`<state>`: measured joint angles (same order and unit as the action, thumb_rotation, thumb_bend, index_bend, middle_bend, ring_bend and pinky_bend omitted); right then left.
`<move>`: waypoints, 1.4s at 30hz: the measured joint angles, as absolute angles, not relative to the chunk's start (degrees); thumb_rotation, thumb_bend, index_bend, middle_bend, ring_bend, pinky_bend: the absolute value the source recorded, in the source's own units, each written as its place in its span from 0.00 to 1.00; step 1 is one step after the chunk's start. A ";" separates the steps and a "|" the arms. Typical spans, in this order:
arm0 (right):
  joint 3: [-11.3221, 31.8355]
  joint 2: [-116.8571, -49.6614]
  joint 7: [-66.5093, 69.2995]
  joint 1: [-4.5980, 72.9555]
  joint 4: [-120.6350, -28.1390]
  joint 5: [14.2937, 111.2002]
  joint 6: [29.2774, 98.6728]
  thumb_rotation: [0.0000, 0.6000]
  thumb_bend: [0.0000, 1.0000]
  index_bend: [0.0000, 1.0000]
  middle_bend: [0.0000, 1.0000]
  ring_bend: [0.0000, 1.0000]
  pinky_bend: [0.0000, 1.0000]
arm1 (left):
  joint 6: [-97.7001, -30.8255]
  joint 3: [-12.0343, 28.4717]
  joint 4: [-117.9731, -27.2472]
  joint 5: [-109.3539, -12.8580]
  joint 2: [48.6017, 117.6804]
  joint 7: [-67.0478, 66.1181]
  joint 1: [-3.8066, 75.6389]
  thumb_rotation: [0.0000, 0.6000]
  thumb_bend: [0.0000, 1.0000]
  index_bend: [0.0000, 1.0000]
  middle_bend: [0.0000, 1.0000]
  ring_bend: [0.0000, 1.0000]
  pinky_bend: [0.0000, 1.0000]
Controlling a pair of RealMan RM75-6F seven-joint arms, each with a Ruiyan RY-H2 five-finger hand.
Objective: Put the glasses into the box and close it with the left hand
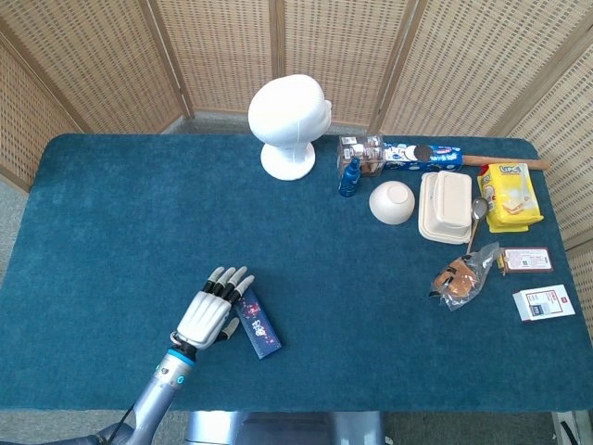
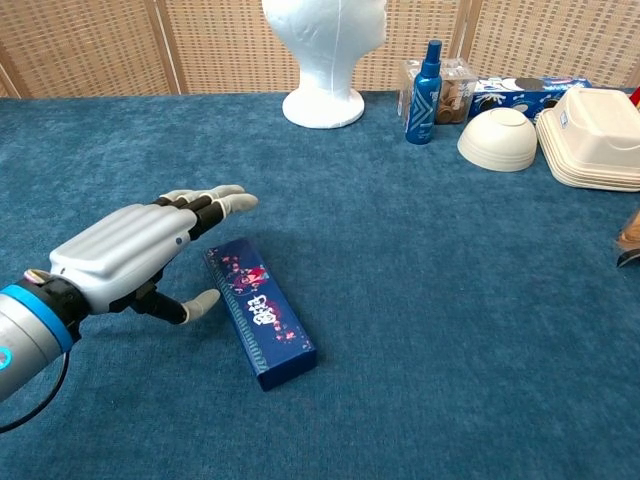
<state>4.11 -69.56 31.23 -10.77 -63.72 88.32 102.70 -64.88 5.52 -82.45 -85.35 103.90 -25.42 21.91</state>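
Chest view: closed box [image 2: 259, 314], contents hidden; left hand [image 2: 135, 252] beside it

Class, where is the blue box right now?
The blue box lies shut near the table's front edge, left of centre in the head view, just right of the left hand.

Blue table before woven screens
A teal-carpeted table [image 1: 139, 213] fills the scene; tan wicker folding screens [image 1: 222, 46] stand along its far side and corners, in even light.
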 measured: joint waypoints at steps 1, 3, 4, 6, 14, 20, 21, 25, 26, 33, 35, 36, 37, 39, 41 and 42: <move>4.09 -69.50 31.00 -10.76 -63.97 88.41 102.74 0.99 0.38 0.05 0.16 0.12 0.31 | -64.76 5.60 -82.61 -85.23 103.62 -25.09 22.14 1.00 0.36 0.02 0.00 0.00 0.00; 4.10 -69.35 30.63 -10.73 -64.42 88.51 102.83 1.00 0.38 0.05 0.16 0.12 0.31 | -64.71 5.48 -83.16 -85.30 102.82 -24.80 22.32 1.00 0.36 0.02 0.00 0.00 0.00; 4.13 -69.23 30.42 -10.70 -64.75 88.56 102.87 0.99 0.38 0.05 0.16 0.12 0.31 | -64.80 5.26 -83.62 -85.45 102.05 -24.69 22.36 1.00 0.36 0.02 0.00 0.00 0.00; 4.18 -68.98 29.97 -10.59 -65.37 88.69 102.90 0.99 0.38 0.05 0.16 0.12 0.31 | -65.02 4.73 -84.47 -85.72 100.64 -24.46 22.31 1.00 0.36 0.02 0.00 0.00 0.00; 4.29 -68.09 26.77 -9.39 -68.14 89.70 102.36 0.99 0.38 0.05 0.16 0.11 0.31 | -67.83 1.32 -90.25 -86.98 91.52 -21.09 20.17 1.00 0.36 0.04 0.02 0.00 0.00; 4.32 -67.84 21.93 -7.32 -71.39 90.71 100.30 0.99 0.38 0.06 0.16 0.11 0.31 | -74.99 -1.56 -93.63 -89.45 83.45 -16.02 16.21 1.00 0.36 0.05 0.02 0.00 0.00; 4.37 -67.87 20.95 -6.87 -71.91 90.84 99.81 0.99 0.38 0.06 0.16 0.11 0.31 | -76.36 -1.97 -93.92 -89.75 82.30 -15.38 15.41 1.00 0.36 0.05 0.02 0.00 0.00; 4.69 -67.91 15.66 -4.88 -74.97 90.68 96.82 0.99 0.38 0.08 0.16 0.09 0.27 | -82.36 -3.78 -94.60 -91.09 76.80 -12.13 11.36 1.00 0.36 0.05 0.02 0.00 0.00; 4.79 -67.93 14.49 -4.52 -75.56 90.52 96.22 0.99 0.38 0.08 0.16 0.08 0.26 | -83.43 -4.03 -94.55 -91.26 75.95 -11.59 10.54 1.00 0.36 0.05 0.02 0.00 0.00; 5.96 -68.34 4.53 -2.84 -79.11 87.91 93.39 0.99 0.38 0.10 0.16 0.06 0.23 | -88.72 -5.05 -92.95 -91.08 71.29 -6.45 6.24 1.00 0.36 0.08 0.04 0.00 0.01; 6.40 -68.36 1.73 -2.31 -80.85 86.71 92.34 0.99 0.38 0.11 0.16 0.05 0.22 | -90.28 -5.04 -92.22 -90.44 70.24 -4.18 4.88 1.00 0.36 0.08 0.04 0.00 0.01; 6.57 -68.37 0.82 -2.07 -81.43 86.28 91.96 0.98 0.38 0.11 0.16 0.05 0.22 | -90.98 -5.00 -91.87 -90.00 69.80 -3.49 4.20 1.00 0.36 0.08 0.04 0.00 0.00; 6.78 -68.39 -0.05 -1.80 -81.94 85.81 91.60 0.98 0.38 0.12 0.16 0.05 0.22 | -91.68 -4.91 -91.49 -89.34 69.33 -2.89 3.40 1.00 0.36 0.08 0.04 0.00 0.00; 6.95 -68.42 -1.07 -1.55 -82.22 85.59 91.41 0.98 0.38 0.13 0.16 0.05 0.22 | -92.39 -4.75 -91.07 -88.40 68.88 -2.25 2.41 1.00 0.36 0.08 0.04 0.00 0.00; 7.09 -68.46 -2.46 -1.31 -82.60 85.44 91.31 0.99 0.38 0.14 0.16 0.05 0.22 | -92.63 -4.72 -90.71 -87.82 68.52 -1.28 1.55 1.00 0.36 0.09 0.04 0.00 0.00; 7.12 -68.49 -2.99 -1.19 -82.88 85.39 91.24 0.99 0.38 0.15 0.16 0.05 0.21 | -92.75 -4.69 -90.53 -87.63 68.44 -0.83 1.28 1.00 0.36 0.09 0.05 0.00 0.00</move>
